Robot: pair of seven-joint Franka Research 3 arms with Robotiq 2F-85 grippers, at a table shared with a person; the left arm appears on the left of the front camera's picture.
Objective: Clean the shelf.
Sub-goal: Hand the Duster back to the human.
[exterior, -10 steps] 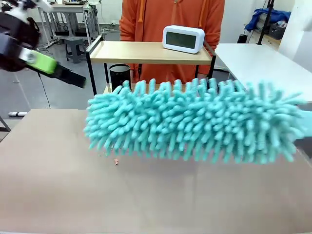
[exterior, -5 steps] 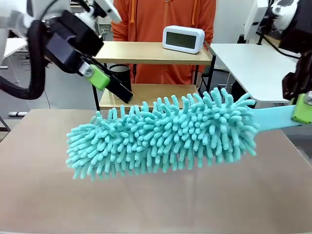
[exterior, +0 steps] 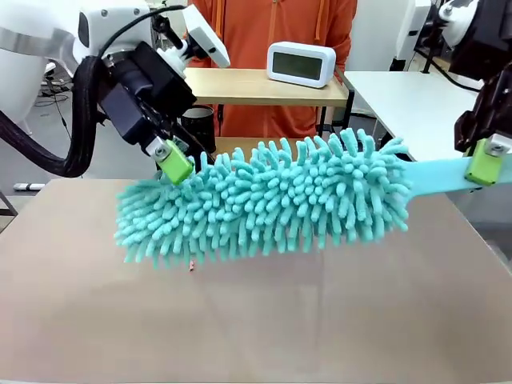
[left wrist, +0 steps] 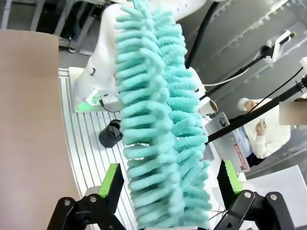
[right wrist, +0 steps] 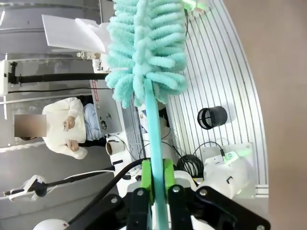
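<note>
The shelf (exterior: pixel 256 86) stands beyond the table's far edge, its upper wooden board carrying a white digital clock (exterior: pixel 301 63). A fluffy teal duster (exterior: pixel 264 200) hangs level over the brown table (exterior: pixel 256 320). My right gripper (exterior: pixel 485 160) is shut on the duster's flat teal handle (right wrist: pixel 154 143), and the duster head (right wrist: pixel 146 43) stretches away from it. My left gripper (exterior: pixel 178 166) is at the duster's left tip, open. Its green pads (left wrist: pixel 111 179) stand wide on either side of the duster head (left wrist: pixel 158 120).
A person in an orange hoodie (exterior: pixel 272 24) stands behind the shelf. A black cup (exterior: pixel 196 124) sits on the shelf's lower board. A white table (exterior: pixel 424 96) lies at the right. A small crumb (exterior: pixel 192 265) lies on the brown table.
My left arm has swung in and down until its open fingers straddle the duster's left tip. The duster has pulled back from the camera and levelled a little higher.
</note>
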